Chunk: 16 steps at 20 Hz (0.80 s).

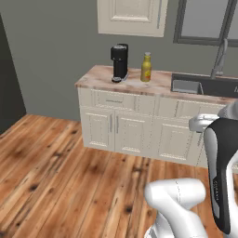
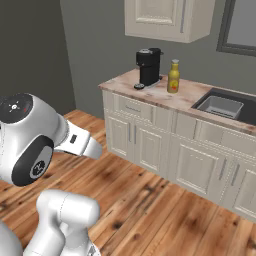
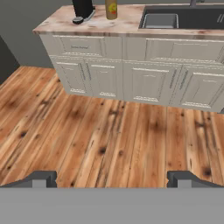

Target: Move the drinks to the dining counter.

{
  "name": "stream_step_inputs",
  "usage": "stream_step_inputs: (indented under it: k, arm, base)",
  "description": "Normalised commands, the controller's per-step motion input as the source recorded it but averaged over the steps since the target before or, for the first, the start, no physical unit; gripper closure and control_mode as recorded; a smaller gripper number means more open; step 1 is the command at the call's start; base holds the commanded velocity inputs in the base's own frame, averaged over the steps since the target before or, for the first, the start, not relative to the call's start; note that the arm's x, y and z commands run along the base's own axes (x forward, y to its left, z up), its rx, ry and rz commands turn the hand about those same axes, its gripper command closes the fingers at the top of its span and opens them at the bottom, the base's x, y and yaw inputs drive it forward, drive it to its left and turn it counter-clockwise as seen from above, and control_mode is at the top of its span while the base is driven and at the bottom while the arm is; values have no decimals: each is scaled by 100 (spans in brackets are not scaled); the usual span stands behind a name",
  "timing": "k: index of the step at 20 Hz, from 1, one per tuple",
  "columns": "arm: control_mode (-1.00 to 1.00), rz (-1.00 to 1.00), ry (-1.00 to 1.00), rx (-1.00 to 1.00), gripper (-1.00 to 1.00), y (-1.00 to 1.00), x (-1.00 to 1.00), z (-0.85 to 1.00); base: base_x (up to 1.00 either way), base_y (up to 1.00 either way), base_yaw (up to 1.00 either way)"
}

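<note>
One mustard-yellow bottle [image 1: 146,68] stands upright on the sink counter [image 1: 135,83], toward its back edge, just beside the black coffee machine [image 1: 119,62]; sink [image 1: 187,85] at the far end; my pincer [image 3: 112,179] spread wide, empty, over wood floor [image 3: 105,140].

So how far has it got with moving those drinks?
Nothing looks done yet. One bottle stands on the sink counter beside the coffee machine. The gripper is open and empty over the wooden floor, short of the cabinets. Reaching, grasping and carrying are all left.

Three views toward sink counter [image 1: 153,83]
</note>
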Motion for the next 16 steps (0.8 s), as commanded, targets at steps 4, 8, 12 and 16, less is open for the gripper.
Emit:
stream_step_inputs:
  k: [4, 8, 12, 16]
  arm:
    - [100, 0, 0, 0, -100, 0, 0, 0]
    - [100, 0, 0, 0, -100, 0, 0, 0]
    - [100, 0, 0, 0, -100, 0, 0, 0]
    - [100, 0, 0, 0, -100, 0, 0, 0]
  base:
    - [80, 34, -39]
    - [100, 55, -11]
    - [100, 42, -2]
    - [100, 1, -2]
